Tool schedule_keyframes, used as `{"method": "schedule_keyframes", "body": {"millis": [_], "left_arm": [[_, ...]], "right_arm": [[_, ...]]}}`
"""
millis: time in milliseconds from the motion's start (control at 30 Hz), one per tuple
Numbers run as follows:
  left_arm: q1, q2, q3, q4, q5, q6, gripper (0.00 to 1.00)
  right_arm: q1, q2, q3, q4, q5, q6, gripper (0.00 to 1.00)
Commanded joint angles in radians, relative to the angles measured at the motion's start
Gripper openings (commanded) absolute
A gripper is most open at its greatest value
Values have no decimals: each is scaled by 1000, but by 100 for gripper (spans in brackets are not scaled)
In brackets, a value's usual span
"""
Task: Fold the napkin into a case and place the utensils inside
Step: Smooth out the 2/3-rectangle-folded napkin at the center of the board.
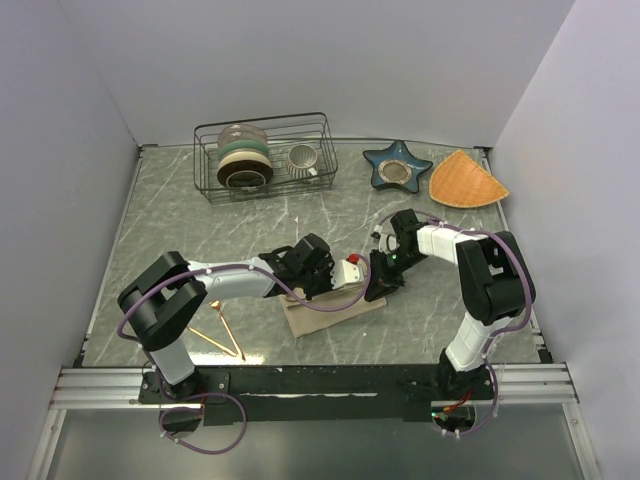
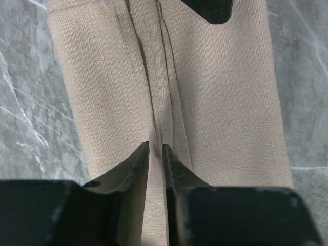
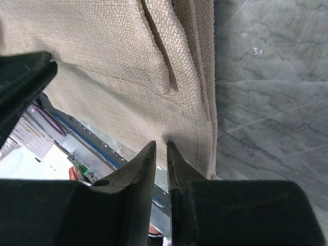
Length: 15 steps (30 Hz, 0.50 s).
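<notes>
Nearest, well in front of the black wire dish rack (image 1: 262, 122), the thin gold spoon and fork (image 1: 222, 335) lie in a V. Closer to the rack lies the folded beige-tan cloth napkin (image 2: 225, 102), soft, light and floppy. The left gripper (image 2: 156, 151) pinches its centre pleat. The right gripper (image 3: 161, 148) is closed on a lifted edge. Best held across all layers, since loose folds would likely slide apart.

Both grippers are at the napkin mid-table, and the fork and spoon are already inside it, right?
No. The fork and spoon are not inside: they lie on the table, left of the napkin, as the top view shows. The left gripper and right gripper are both at the napkin.
</notes>
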Motion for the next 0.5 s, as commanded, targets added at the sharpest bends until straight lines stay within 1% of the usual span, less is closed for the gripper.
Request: {"method": "schedule_keyframes", "body": {"millis": [0,67,167,267,400,467], "left_arm": [[3,5,31,9,20,8,26],[3,15,31,9,18,8,25],[5,18,25,15,17,11,21],[5,10,25,19,21,9,15],[5,-21,23,27,23,14,4],[5,-33,31,19,29,9,1]], "right_arm": [[-5,3,11,6,-6,-7,22],[-5,5,9,8,-6,-5,22],[-5,6,11,8,-6,-7,22],[-5,6,9,6,-5,-7,22],[-5,9,12,8,-5,-4,22],[-5,11,9,10,-3,-2,22]]}}
